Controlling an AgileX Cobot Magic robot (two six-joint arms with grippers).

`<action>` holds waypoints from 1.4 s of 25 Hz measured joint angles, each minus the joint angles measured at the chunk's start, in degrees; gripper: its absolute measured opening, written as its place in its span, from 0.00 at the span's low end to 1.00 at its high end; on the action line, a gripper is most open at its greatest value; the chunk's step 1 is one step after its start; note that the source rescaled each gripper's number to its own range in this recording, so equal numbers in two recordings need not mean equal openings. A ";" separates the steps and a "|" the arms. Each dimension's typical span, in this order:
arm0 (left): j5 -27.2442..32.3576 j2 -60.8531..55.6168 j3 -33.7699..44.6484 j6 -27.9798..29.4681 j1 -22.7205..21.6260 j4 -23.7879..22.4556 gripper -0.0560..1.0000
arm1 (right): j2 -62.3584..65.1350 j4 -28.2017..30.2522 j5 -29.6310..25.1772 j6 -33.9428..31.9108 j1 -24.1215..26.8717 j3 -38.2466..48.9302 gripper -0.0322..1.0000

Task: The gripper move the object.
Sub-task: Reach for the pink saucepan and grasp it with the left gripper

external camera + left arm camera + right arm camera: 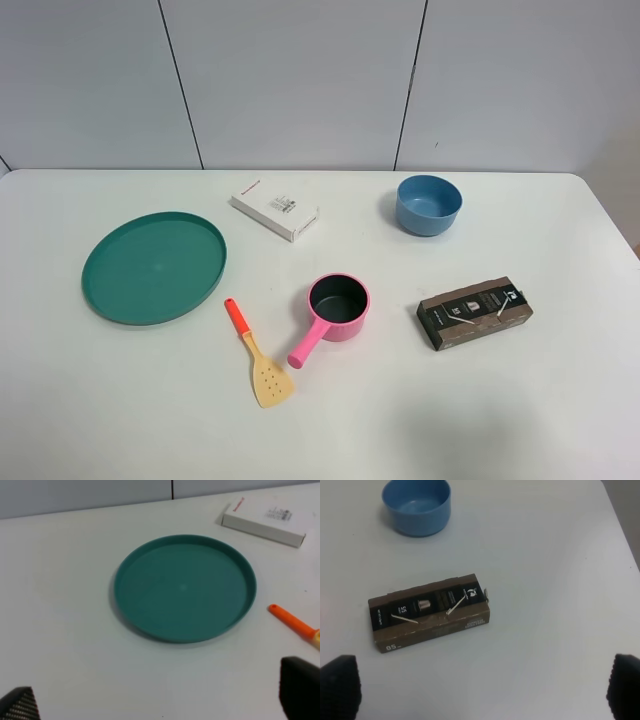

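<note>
The small pink saucepan [340, 318] with a dark inside stands upright near the middle of the white table, its straight handle pointing toward the front left. It shows only in the exterior high view. Neither arm shows in that view. In the left wrist view my left gripper [160, 702] is open and empty, its black fingertips [299, 687] wide apart above the table in front of a green plate. In the right wrist view my right gripper [482, 687] is open and empty, fingertips [340, 686] spread above the table in front of a brown box.
A green round plate [110, 300] lies at the left. An orange-handled spatula [257, 354] lies left of the pan. A white box [274, 209] and a blue bowl [428, 205] sit at the back. A brown box [475, 312] lies right of the pan.
</note>
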State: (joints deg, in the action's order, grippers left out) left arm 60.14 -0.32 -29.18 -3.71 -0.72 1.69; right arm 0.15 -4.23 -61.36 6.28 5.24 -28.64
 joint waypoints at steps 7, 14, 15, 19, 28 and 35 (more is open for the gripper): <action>0.00 0.00 0.00 0.05 0.00 0.00 0.97 | 0.00 0.00 0.00 0.00 0.00 0.00 1.00; 0.00 0.00 0.00 0.05 0.00 0.00 0.97 | 0.00 0.00 0.00 0.00 0.00 0.00 1.00; 0.00 0.00 0.00 0.05 0.00 0.00 0.97 | 0.00 0.00 0.00 0.00 0.00 0.00 1.00; 0.00 0.00 0.00 0.05 0.00 0.00 0.97 | 0.00 0.00 0.00 0.00 0.00 0.00 1.00; 0.00 0.00 0.00 0.05 0.00 0.00 0.97 | 0.00 0.00 0.00 0.00 0.00 0.00 1.00; 0.00 0.00 0.00 0.05 0.00 0.00 0.97 | 0.00 0.00 0.00 0.00 0.00 0.00 1.00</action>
State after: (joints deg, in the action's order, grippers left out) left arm 60.14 -0.32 -29.18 -3.66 -0.72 1.69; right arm 0.15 -4.23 -61.36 6.28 5.24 -28.64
